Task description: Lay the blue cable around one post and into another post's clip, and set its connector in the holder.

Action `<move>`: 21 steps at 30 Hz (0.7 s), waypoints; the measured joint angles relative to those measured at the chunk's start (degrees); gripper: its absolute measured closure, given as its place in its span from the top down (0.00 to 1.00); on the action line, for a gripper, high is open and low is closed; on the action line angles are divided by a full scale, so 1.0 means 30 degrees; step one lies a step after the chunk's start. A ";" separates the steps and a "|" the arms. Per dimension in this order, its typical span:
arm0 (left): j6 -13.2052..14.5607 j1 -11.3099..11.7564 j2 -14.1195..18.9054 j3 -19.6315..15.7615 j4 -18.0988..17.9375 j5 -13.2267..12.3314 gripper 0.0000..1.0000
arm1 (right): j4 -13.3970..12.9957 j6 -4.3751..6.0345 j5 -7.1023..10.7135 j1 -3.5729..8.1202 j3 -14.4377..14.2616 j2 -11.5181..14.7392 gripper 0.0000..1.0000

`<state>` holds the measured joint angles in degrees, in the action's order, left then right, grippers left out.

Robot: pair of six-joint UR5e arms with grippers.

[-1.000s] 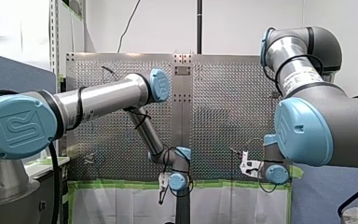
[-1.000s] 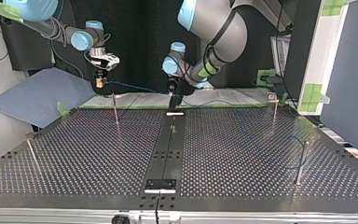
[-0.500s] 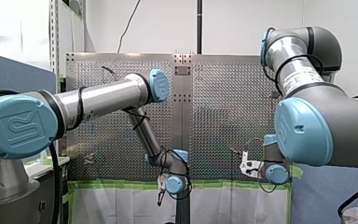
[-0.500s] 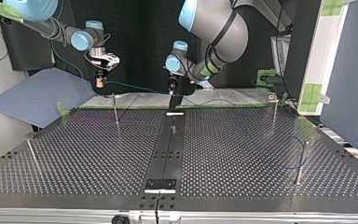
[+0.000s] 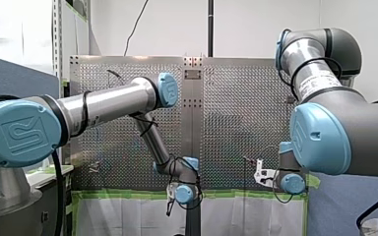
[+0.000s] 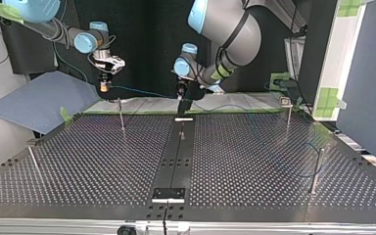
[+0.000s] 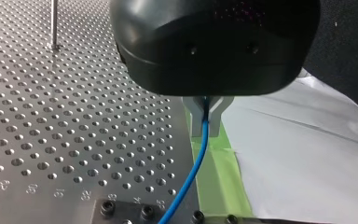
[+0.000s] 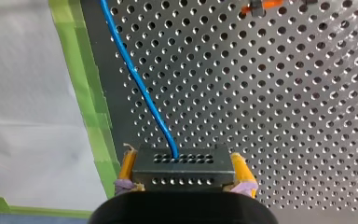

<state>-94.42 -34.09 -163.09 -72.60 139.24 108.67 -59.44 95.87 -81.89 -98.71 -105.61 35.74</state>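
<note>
The perforated metal worktop is split down its middle by a dark strip. Green tape runs along the worktop's far edge in the top view, and just beyond it lies a white sheet, creased in places. Black bolt heads sit near the tape, beside a row of stamped numbers. At the top view's left a blue-grey board lies slanted off the worktop's corner. At its right stands a white panel with green tape patches. In the front view a white wall rises past the worktop, with a black pole and a thin dark cord against it
</note>
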 joint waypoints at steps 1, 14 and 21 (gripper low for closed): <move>0.0035 -0.0046 0.0035 0.0022 0.0000 0.0006 0.00 | -0.0006 0.0009 -0.0032 0.0031 0.0001 0.0000 0.00; 0.0820 -0.1518 0.0895 0.0094 0.0048 0.0260 0.00 | -0.0068 0.0181 -0.0156 0.0485 0.0010 0.0005 0.00; 0.0805 -0.2594 0.0990 0.0095 0.0050 0.1002 0.00 | -0.0121 0.0334 -0.0280 0.0949 0.0024 0.0010 0.00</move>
<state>-92.01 -41.88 -160.12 -72.31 139.39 111.68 -59.80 96.87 -82.73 -95.87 -105.53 35.77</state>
